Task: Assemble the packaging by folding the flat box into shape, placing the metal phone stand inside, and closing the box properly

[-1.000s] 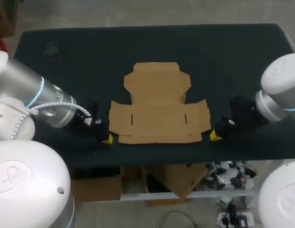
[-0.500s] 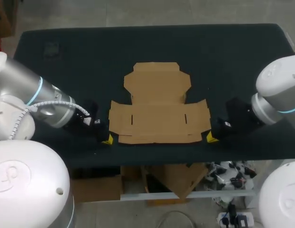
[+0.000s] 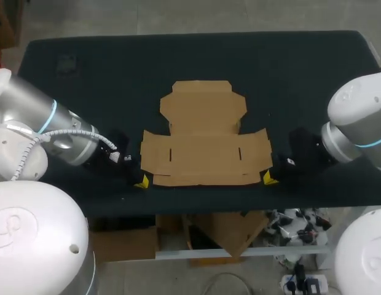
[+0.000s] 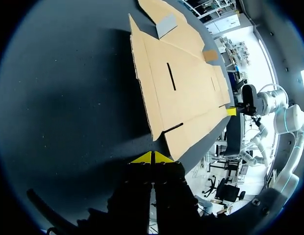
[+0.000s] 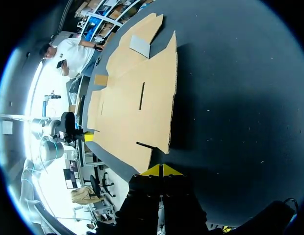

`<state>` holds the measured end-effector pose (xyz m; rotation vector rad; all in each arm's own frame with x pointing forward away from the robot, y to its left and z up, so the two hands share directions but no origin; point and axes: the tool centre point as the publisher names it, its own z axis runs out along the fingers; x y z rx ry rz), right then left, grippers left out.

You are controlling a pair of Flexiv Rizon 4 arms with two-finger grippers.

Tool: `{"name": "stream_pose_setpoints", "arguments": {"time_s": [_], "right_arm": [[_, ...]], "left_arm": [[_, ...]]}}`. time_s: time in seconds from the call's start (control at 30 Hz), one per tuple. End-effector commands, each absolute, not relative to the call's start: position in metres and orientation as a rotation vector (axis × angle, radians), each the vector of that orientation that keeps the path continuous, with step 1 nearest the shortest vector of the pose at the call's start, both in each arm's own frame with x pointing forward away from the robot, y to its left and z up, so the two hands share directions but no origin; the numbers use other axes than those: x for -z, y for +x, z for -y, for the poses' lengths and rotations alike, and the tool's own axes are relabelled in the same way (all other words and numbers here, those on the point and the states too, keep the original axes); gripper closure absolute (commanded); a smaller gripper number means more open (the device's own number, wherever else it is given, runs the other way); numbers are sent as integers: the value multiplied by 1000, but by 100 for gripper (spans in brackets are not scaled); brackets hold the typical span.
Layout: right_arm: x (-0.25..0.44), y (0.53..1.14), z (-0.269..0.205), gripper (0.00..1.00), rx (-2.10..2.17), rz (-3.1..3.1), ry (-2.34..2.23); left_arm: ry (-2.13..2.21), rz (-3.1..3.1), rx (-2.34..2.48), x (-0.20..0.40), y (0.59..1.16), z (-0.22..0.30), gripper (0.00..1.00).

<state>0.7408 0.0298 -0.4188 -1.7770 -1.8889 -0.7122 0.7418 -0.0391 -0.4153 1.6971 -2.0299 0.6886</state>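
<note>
Lying flat and unfolded on the dark counter (image 3: 86, 67), the cardboard box (image 3: 204, 147) sits about the middle of the surface. Its wide panel is toward 6 o'clock, and its narrower lid panel, with tapered corners, reaches toward 12 o'clock. Two short slots cut the wide panel, one toward 9 o'clock and one toward 3 o'clock. The left gripper (image 3: 140, 182) is low over the counter at about 8 o'clock from the box's centre, just beside the near left corner of the cardboard. In the left wrist view its yellow tips are pressed together with nothing between them, and that corner lies just ahead of them. The right gripper (image 3: 270, 178) is at about 4 o'clock from the box's centre, just beside the near right corner. Its yellow tips too are pressed together on nothing, with the cardboard edge just ahead. Whether either gripper touches the cardboard cannot be told. The left arm (image 3: 49, 132) comes in from 9 o'clock and the right arm (image 3: 356, 129) from 3 o'clock.
</note>
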Motion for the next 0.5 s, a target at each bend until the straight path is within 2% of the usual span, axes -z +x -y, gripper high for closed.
{"name": "stream_pose_setpoints", "arguments": {"time_s": [0.03, 0.5], "right_arm": [[422, 741, -31, 100, 721, 1885, -1769], [427, 744, -39, 100, 717, 1870, -1757]], "left_arm": [[1694, 2030, -682, 418, 744, 41, 100], [1675, 2027, -665, 422, 745, 45, 100]]}}
